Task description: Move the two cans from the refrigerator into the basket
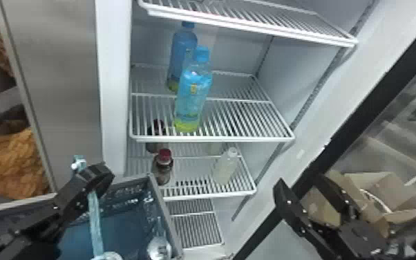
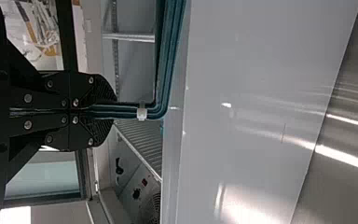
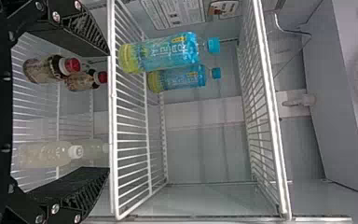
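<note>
At the basket (image 1: pixel 165 216), left fingers (image 1: pixel 97 177) pinch its handle (image 2: pixel 168 56) (plainest in wrist view).

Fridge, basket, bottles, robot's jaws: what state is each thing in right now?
Fridge door: open
Blue bottles: upright, capped
Red-capped bottles: upright, capped
Pale bottles: upright, capped
Basket: open-topped, something silver inside
Handle: raised, gripped
Left gripper: jaws shut on handle
Right gripper: jaws open, empty
</note>
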Robot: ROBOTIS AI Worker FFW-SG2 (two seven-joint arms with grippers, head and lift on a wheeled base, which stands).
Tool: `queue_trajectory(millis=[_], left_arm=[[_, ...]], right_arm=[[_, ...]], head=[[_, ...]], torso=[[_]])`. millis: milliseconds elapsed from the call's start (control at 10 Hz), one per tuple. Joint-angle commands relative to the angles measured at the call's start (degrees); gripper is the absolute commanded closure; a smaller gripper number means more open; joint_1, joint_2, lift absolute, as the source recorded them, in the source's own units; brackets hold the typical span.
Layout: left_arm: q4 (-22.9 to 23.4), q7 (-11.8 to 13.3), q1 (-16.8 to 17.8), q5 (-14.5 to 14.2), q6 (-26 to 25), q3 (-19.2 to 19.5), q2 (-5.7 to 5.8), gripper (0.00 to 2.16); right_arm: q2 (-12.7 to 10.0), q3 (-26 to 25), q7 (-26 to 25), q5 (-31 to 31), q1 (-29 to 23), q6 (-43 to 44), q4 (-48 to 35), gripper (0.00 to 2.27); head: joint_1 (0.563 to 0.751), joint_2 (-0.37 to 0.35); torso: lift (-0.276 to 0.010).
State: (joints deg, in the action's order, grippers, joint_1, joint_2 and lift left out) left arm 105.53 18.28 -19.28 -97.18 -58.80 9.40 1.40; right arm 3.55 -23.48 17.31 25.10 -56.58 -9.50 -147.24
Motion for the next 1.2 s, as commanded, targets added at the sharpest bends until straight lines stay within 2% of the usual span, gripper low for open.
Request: queue_trajectory(millis=[0,200,1100], left_arm=[[0.2,0.0,-0.1,0.0,0.0,0.1,0.00,1.20],[0.3,0.0,-0.3,-0.2,0.2,0.4,0.00,1.20],[0.7,0.0,0.3,0.0,0.2,0.2,-0.17,1.20]], right_arm=[[-0.9,-0.2,0.0,0.0,-2.6,1.9,-0.8,0.17],[-1.3,-0.4,0.1,-0.1,-5.7,2.2,-2.6,0.18],[-1.4,-2.3,0.1,-0.1,-6.0,2.3,-3.6,0.18]], head=[[0.695,-0.350],[0.695,-0.350],[0.695,-0.350]], torso=[[-0.035],[-0.035],[-0.035]])
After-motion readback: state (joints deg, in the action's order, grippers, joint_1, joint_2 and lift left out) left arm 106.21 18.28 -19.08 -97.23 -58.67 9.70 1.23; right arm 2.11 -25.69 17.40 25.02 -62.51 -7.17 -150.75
